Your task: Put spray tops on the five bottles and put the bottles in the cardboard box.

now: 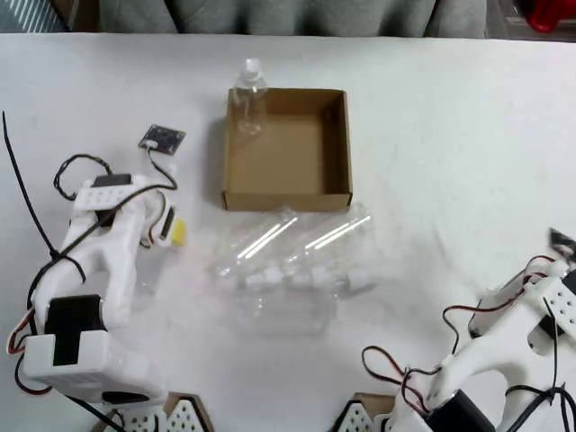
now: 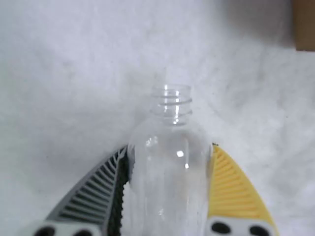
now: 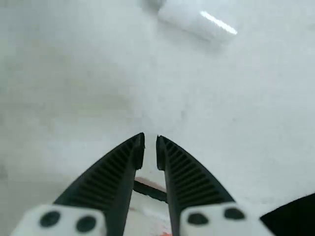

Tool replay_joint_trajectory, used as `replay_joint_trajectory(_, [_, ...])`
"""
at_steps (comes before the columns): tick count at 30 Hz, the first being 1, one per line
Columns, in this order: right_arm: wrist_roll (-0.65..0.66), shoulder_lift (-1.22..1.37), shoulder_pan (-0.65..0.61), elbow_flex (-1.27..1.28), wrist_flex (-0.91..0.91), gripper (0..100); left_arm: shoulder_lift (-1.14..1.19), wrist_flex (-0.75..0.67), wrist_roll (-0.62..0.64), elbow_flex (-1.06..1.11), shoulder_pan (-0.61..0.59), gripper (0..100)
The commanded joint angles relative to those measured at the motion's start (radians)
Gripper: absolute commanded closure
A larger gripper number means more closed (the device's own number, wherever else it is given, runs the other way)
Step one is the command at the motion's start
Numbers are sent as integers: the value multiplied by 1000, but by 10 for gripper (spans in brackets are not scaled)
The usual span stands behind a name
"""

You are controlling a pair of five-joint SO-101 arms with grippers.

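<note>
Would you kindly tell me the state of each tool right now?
Left tool: closed, holding a clear bottle with no top.
Right tool: closed, holding nothing.

Bottle in cardboard box rear-left corner; loose bottles before box.

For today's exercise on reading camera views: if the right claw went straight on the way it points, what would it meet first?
Most likely the white table just ahead of the right claw. A pale cylindrical piece lies farther on, slightly off its line; depth is hard to judge.
</note>
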Motion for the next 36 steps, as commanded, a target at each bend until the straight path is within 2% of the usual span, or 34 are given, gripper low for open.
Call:
replay_joint_trajectory(1, [-167,-28,25,-11,-88,983,-45,-14,0,-17,-13,980])
replay_joint_trajectory(7, [-227,-27,131,-6,-145,983,-45,-14,0,-17,-13,980])
replay_joint_trajectory(13, [-219,-27,219,106,-320,983,-44,-12,0,-17,-1,980])
replay_joint_trajectory(21, [-226,-27,214,186,-559,983,-44,-11,0,-15,10,980])
replay_joint_trajectory(29, [-229,-25,136,127,-481,983,-44,-11,0,-15,8,980])
replay_joint_trajectory(30, [-250,-25,134,121,-481,983,-44,-11,0,-15,8,980])
replay_joint_trajectory(34, [-486,-27,186,37,-486,983,-44,-11,0,-15,8,980])
replay_joint_trajectory(36, [-549,-27,193,9,-472,983,-44,-11,0,-15,8,980])
